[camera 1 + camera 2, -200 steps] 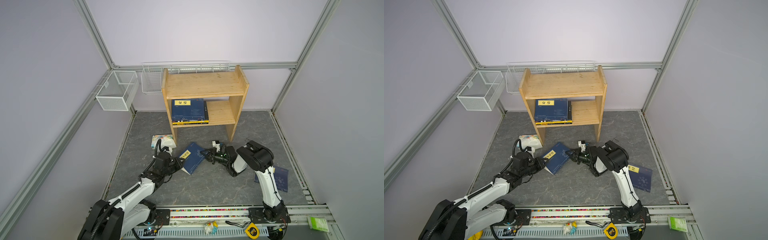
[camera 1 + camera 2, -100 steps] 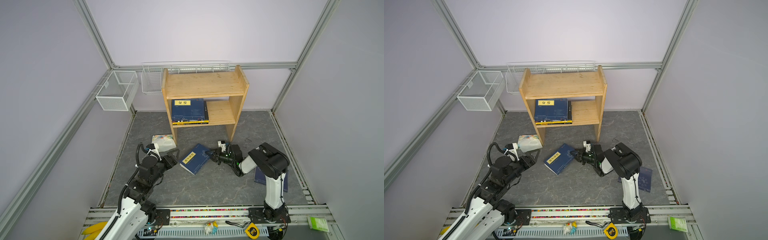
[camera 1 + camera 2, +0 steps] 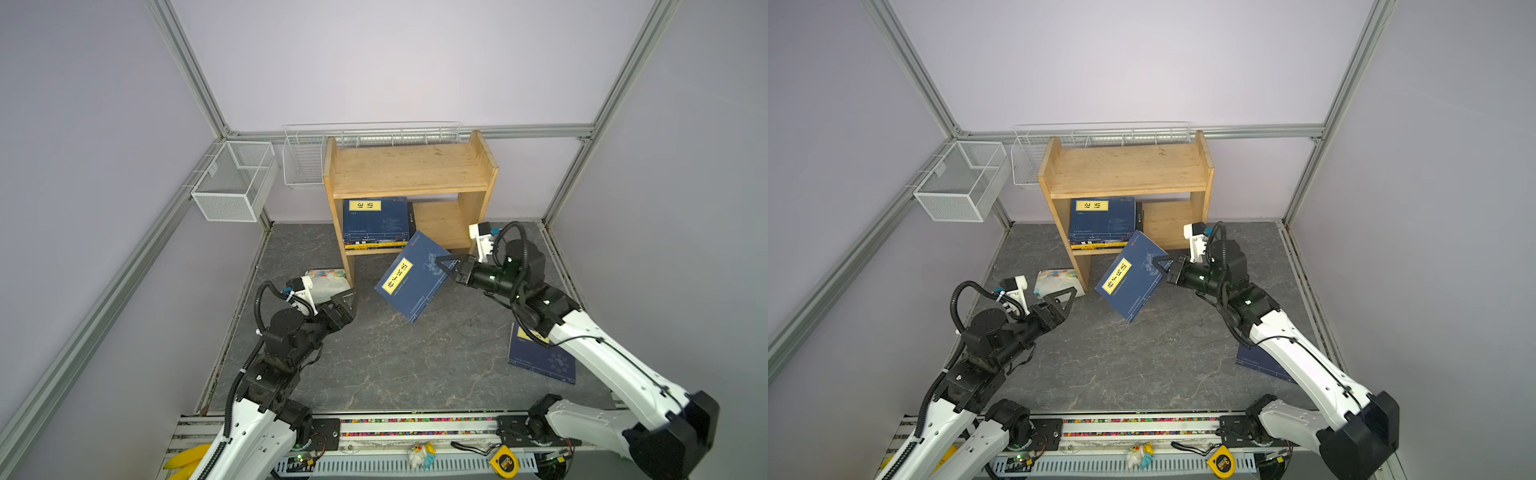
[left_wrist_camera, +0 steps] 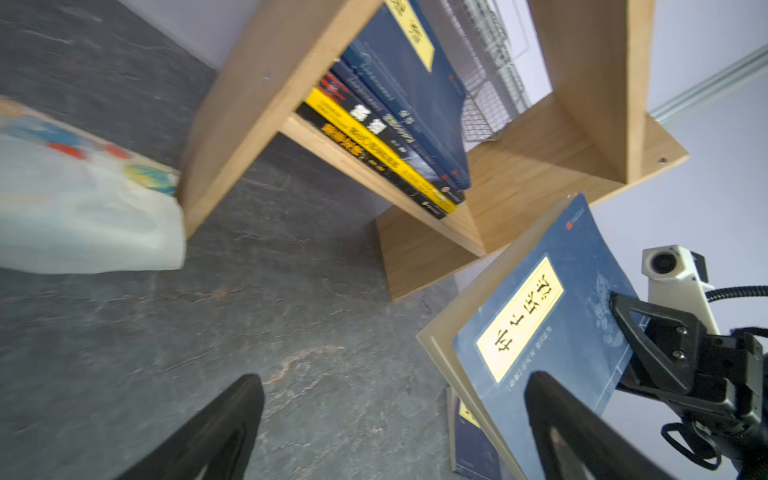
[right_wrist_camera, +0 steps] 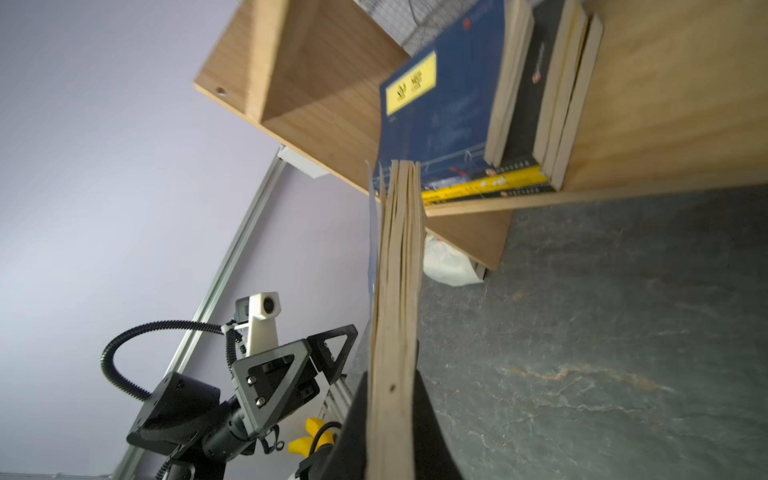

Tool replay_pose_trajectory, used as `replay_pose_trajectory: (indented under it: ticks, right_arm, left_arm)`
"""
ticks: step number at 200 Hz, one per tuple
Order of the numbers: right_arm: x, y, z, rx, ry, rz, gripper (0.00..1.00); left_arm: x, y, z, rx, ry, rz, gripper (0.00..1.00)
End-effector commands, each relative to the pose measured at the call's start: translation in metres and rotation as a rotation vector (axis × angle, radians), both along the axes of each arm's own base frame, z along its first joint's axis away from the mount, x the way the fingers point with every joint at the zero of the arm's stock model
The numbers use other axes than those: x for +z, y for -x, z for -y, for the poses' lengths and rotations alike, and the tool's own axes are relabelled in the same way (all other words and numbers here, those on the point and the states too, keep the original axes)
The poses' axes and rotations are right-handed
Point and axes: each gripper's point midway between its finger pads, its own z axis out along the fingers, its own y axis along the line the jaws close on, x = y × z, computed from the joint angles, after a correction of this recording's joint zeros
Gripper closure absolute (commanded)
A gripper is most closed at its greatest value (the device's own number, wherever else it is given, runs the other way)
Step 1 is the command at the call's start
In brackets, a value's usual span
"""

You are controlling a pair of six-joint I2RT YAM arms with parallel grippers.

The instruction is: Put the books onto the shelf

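At the centre of a top view, the right gripper [image 3: 448,266] is clenched on the edge of a navy book [image 3: 409,276], which is now lifted off the floor and tilted just below the shelf [image 3: 409,170]. At lower left, the left gripper [image 3: 344,300] has let go and backed away, jaws wide and empty. The right gripper alone holds the book, and putting it on the shelf is likely next. A second navy book [image 3: 540,361] lies on the floor at lower right.

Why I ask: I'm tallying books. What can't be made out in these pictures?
Floor book: top view, mostly hidden under the right arm; title unreadable.
Shelf stack: top views, top cover hides those beneath.
Floral packet: left wrist view, blurred; print unclear.
Held book: right wrist view, edge-on, cover unseen.
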Motion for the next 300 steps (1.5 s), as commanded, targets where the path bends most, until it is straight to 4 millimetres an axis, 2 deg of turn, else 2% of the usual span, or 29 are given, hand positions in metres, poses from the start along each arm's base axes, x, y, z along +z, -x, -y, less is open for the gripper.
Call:
replay_pose_trajectory:
  ticks: [1,20,34,54,70,94,136,171,193,209,233,252,269,282,300]
  right_arm:
    - [0.017,0.003,0.022,-0.081,0.1,0.12,0.92]
    - [0.052,0.003,0.033,-0.144,0.063,0.211,0.91]
    - [0.068,0.002,0.034,-0.151,0.044,0.243,0.91]
    - [0.079,0.0,0.028,-0.128,0.014,0.248,0.91]
    - [0.086,0.0,0.024,-0.11,-0.031,0.258,0.91]
    - [0.097,0.002,0.023,-0.096,-0.066,0.27,0.91]
    - [0.121,0.017,0.026,-0.069,-0.146,0.318,0.92]
    - [0.131,0.023,0.021,-0.023,-0.218,0.321,0.92]
    - [0.132,0.025,0.017,0.01,-0.257,0.303,0.92]
    - [0.132,0.025,0.018,0.007,-0.27,0.298,0.93]
    - [0.131,0.024,0.021,-0.013,-0.28,0.294,0.93]
    - [0.127,0.021,0.023,-0.032,-0.28,0.285,0.92]
    - [0.122,0.019,0.023,-0.037,-0.273,0.273,0.89]
    - [0.118,0.017,0.022,-0.033,-0.262,0.26,0.81]
    - [0.11,0.017,0.02,-0.015,-0.223,0.251,0.53]
  left_arm:
    - [0.072,0.012,0.036,-0.233,0.173,0.174,0.0]
    - [0.104,0.021,0.051,-0.356,0.237,0.254,0.0]
    - [0.108,0.018,0.065,-0.414,0.249,0.262,0.0]
    - [0.117,0.02,0.087,-0.496,0.256,0.279,0.0]
    - [0.114,0.014,0.101,-0.515,0.254,0.263,0.0]
    - [0.099,-0.001,0.115,-0.5,0.252,0.217,0.0]
    - [0.089,-0.011,0.137,-0.506,0.243,0.192,0.0]
    - [0.094,-0.012,0.155,-0.546,0.235,0.208,0.0]
    - [0.111,-0.007,0.158,-0.587,0.29,0.269,0.03]
    - [0.125,0.0,0.157,-0.617,0.34,0.314,0.1]
    - [0.144,0.008,0.154,-0.654,0.402,0.38,0.31]
    - [0.155,0.015,0.15,-0.674,0.453,0.399,0.53]
    - [0.159,0.017,0.149,-0.676,0.458,0.399,0.76]
    - [0.161,0.019,0.149,-0.68,0.438,0.388,0.88]
    - [0.16,0.02,0.151,-0.685,0.363,0.367,0.99]
